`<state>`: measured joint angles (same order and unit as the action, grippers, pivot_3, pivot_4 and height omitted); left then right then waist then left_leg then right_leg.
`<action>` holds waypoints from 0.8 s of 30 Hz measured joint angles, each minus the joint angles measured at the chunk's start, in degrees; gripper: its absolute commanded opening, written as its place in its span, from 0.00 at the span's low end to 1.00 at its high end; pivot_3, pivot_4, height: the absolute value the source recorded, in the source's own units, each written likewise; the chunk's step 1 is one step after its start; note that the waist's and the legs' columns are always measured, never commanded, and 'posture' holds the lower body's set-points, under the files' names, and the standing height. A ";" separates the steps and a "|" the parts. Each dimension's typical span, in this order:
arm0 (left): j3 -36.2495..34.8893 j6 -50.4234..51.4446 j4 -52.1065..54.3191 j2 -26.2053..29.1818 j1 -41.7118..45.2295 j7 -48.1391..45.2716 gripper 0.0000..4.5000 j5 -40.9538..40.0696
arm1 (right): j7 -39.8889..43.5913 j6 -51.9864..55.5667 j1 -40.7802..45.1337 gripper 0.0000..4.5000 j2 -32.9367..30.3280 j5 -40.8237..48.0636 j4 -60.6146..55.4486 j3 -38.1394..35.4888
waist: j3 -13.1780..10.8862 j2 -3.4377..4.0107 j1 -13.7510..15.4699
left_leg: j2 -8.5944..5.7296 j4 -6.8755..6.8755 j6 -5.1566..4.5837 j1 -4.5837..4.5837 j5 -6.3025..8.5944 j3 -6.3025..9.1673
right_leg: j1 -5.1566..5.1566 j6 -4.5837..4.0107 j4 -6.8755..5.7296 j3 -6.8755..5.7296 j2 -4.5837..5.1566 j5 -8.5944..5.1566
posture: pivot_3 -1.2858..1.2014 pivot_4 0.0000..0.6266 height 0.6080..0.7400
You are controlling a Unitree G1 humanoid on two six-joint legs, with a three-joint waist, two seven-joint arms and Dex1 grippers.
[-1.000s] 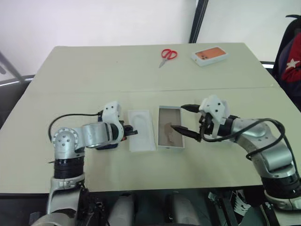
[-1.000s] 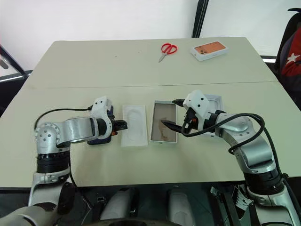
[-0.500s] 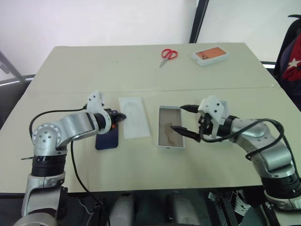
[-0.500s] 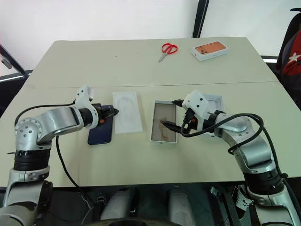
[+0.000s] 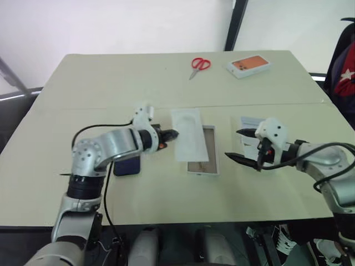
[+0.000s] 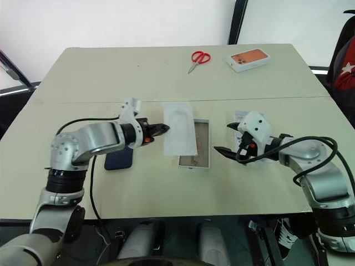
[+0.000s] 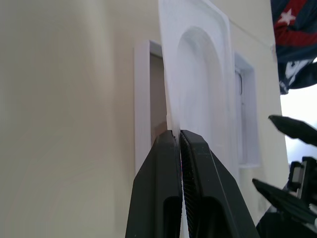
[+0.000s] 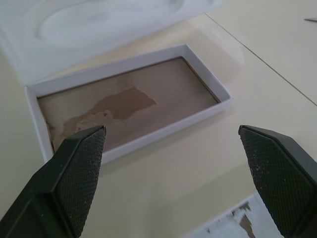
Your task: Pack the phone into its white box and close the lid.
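My left gripper (image 5: 172,133) is shut on the edge of a thin white moulded insert tray (image 5: 188,141). It holds the tray tilted above the left part of the white box (image 5: 209,151), whose brownish floor (image 8: 129,106) lies bare. The dark blue phone (image 5: 127,166) lies flat on the table left of the box, partly under my left arm. My right gripper (image 5: 234,144) hangs open to the right of the box with nothing between its fingers. The lid (image 5: 248,122) lies behind it, mostly hidden.
Red scissors (image 5: 198,65) and a white box with an orange picture (image 5: 248,66) sit at the far side of the beige table (image 5: 89,88). A dark chair with red cloth (image 5: 344,66) stands past the table's right edge.
My left gripper carried the insert tray to the right and lifted it over the box. My right gripper drew away to the right, off the box.
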<state>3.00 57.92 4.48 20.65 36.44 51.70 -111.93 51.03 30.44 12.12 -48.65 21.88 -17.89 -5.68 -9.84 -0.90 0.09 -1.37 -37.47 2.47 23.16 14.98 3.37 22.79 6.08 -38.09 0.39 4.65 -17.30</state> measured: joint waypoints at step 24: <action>7.23 2.87 -7.41 -5.81 3.69 -4.99 0.16 11.75 | -3.42 1.81 -5.12 1.00 0.27 0.77 -5.67 -2.53 | 0.00 0.00 0.59 | -0.07 -0.01 0.04 0.01 -0.02 -0.01 | -0.02 0.00 0.02 0.00 0.01 0.00 | 0.52 0.24 1.00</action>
<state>10.23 60.79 -2.93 14.84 40.13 46.72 -100.19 47.61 32.25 6.99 -48.38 22.65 -23.56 -8.21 -9.84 -0.90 0.69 -1.44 -37.48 2.50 23.16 14.96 3.36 22.77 6.08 -38.06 0.39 4.66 -17.31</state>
